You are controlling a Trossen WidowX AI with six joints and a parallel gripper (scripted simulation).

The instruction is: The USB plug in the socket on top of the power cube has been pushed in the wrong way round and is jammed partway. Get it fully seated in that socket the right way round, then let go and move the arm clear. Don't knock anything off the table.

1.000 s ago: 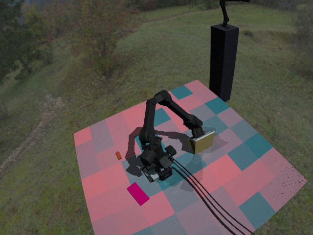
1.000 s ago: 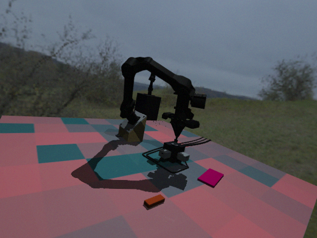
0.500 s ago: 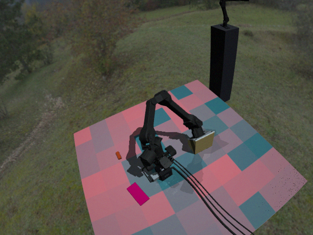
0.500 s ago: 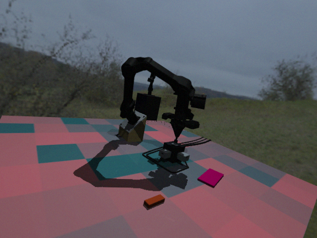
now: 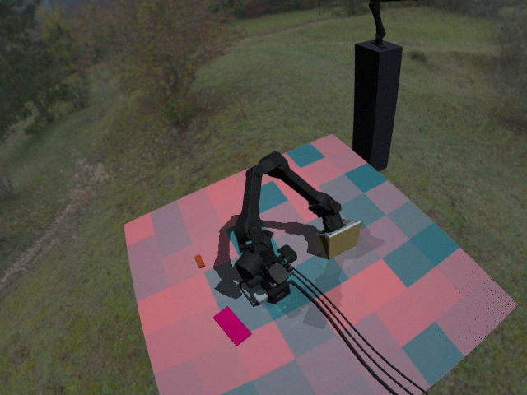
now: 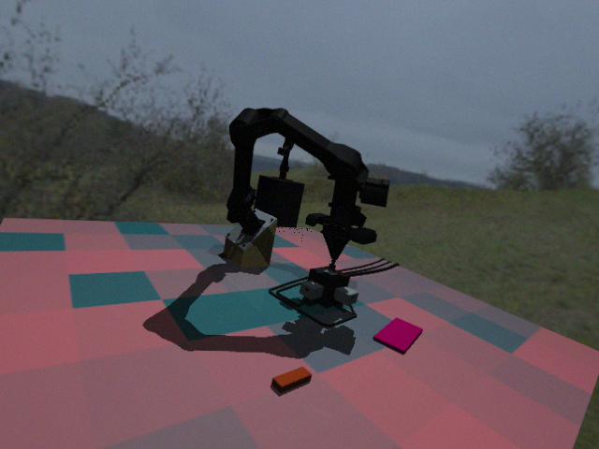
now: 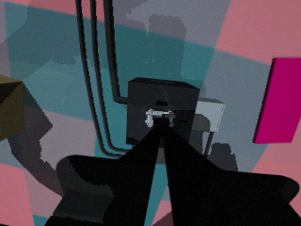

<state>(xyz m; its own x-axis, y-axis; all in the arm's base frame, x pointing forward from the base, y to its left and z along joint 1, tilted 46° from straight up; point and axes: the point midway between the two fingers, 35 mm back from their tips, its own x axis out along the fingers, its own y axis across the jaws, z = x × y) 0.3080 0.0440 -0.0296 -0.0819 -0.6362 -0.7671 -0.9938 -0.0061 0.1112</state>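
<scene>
The dark power cube [image 5: 278,292] [image 6: 320,277] [image 7: 140,101] stands on the table under my wrist. My gripper [image 6: 332,264] [image 7: 162,130] points straight down at the cube's top and is shut on the USB plug, a small dark piece at the fingertips. In the top view the arm hides the fingertips. A small pale metallic shape [image 7: 150,118] shows on the cube's top right around the fingertips in the wrist view. The fingers cover most of the plug and socket, so I cannot tell which way round the plug is or how deep it sits.
White plugs [image 6: 311,290] [image 6: 346,295] [image 7: 213,113] sit on the cube's sides. Black cables [image 5: 340,322] [image 7: 94,75] run from the cube across the table. A magenta slab [image 5: 232,325] [image 6: 398,335] [image 7: 279,104] and an orange block [image 5: 199,261] [image 6: 291,379] lie nearby. The arm's base stands on a tan wedge [image 5: 343,242] [image 6: 261,249] [image 7: 10,110].
</scene>
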